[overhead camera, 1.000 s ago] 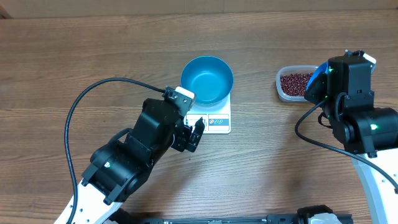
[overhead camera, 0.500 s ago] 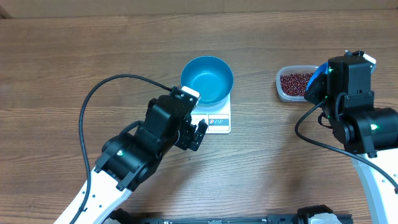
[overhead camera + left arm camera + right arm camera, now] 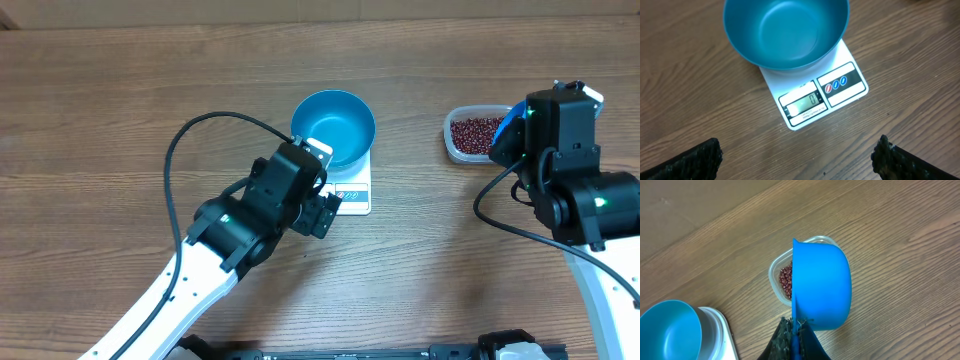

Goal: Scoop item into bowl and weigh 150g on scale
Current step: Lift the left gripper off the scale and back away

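**Around the flat white scale (image 3: 352, 196)**

On it: round, deep blue bowl (image 3: 333, 128). At its front: left hand (image 3: 325, 210), wide apart, holding nothing. To its right: red-brown beans (image 3: 476, 131) in clear tub (image 3: 450, 141), right hand (image 3: 796, 339) clamped on blue scoop (image 3: 822, 287).

Smooth glossy bowl (image 3: 785, 35) (matt wood-grain table (image 3: 920, 75))
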